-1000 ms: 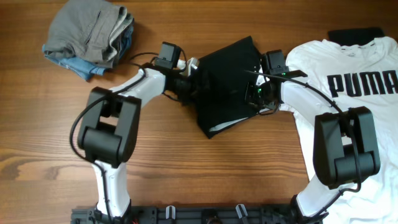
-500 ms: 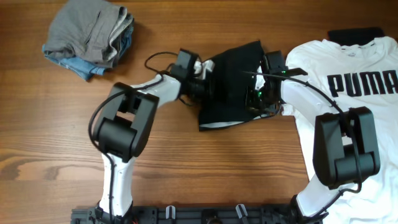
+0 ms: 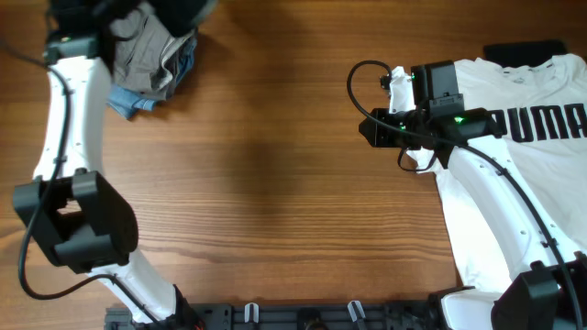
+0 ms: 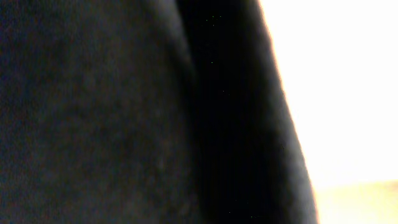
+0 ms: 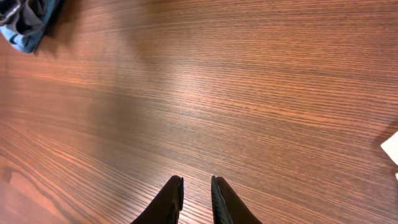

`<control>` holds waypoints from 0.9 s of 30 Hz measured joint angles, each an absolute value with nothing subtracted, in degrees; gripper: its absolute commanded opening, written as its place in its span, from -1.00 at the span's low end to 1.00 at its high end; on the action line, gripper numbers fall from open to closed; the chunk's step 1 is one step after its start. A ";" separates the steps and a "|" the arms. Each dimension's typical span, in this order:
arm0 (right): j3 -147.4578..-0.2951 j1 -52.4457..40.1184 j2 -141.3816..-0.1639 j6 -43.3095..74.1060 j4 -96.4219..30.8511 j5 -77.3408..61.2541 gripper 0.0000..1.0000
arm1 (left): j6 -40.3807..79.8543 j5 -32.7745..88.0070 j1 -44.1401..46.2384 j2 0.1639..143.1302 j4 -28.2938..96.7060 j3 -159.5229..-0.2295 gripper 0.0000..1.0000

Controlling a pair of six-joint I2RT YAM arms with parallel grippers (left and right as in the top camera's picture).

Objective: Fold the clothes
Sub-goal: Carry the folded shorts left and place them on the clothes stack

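The black garment (image 3: 182,11) is bunched at the table's far left corner, over the grey and blue pile of clothes (image 3: 147,64). My left gripper (image 3: 119,11) is up there with it. The left wrist view is filled with its dark fabric (image 4: 124,112), which hides the jaws. The white PUMA T-shirt (image 3: 532,211) lies flat on the right. My right gripper (image 5: 197,186) hovers over bare wood just left of the shirt (image 3: 365,131). Its jaws stand a narrow gap apart with nothing between them.
A dark flat piece (image 3: 523,48) pokes out behind the T-shirt's collar at the far right. The pile's blue edge (image 5: 25,25) shows at the top left of the right wrist view, and a T-shirt corner (image 5: 392,149) at its right edge.
The left arm has swung from the table's middle to the far left corner, taking the black garment along. The right gripper has let go of it and risen.
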State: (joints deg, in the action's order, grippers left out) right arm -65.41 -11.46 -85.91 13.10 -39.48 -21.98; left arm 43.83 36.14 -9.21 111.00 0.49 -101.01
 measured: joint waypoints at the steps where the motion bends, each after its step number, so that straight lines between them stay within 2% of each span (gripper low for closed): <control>1: -65.41 -11.46 -85.91 13.10 -39.57 -21.54 -0.61 | 45.30 33.32 -10.74 111.09 0.67 -100.99 -0.92; 4: -65.41 -11.46 -85.91 12.71 -39.83 -20.49 -0.61 | 47.51 25.17 -12.56 112.49 1.61 -100.99 -0.92; 8: -65.41 -11.46 -85.91 11.60 -40.69 -20.27 -0.61 | 48.23 21.15 -12.60 118.63 3.53 -101.01 -0.91; 10: -65.41 -11.46 -85.91 10.74 -41.60 -20.08 -0.61 | 48.36 19.75 -12.88 122.45 9.76 -100.97 -0.75; 11: -65.41 -11.46 -85.91 10.55 -42.13 -19.86 -0.61 | 48.29 19.38 -13.19 123.31 12.21 -100.84 -0.58; 12: -65.41 -11.46 -85.91 10.35 -42.65 -19.79 -0.61 | 47.83 19.07 -13.65 123.79 14.68 -100.82 -0.52; 13: -65.41 -11.46 -85.91 10.17 -43.11 -19.44 -0.61 | 46.94 18.94 -14.46 123.87 17.43 -100.79 -0.22; 15: -65.41 -11.46 -85.91 10.15 -43.38 -18.98 -0.61 | 45.45 19.31 -15.90 123.74 22.85 -101.12 0.51; 18: -65.41 -11.46 -85.91 10.13 -43.97 -18.65 -0.61 | 43.92 19.64 -18.06 123.33 34.13 -101.12 0.99; 24: -65.41 -11.46 -85.91 10.13 -45.65 -18.15 -0.67 | 36.45 22.39 -24.77 115.09 50.30 -101.10 0.99; 27: -65.54 -11.46 -85.73 10.15 -47.09 -18.09 -0.68 | 28.38 24.40 -26.81 105.47 52.10 -101.10 0.54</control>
State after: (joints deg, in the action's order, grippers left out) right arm -65.54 -11.46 -85.73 10.15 -47.09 -18.09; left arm 28.38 24.40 -26.81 105.47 52.10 -101.10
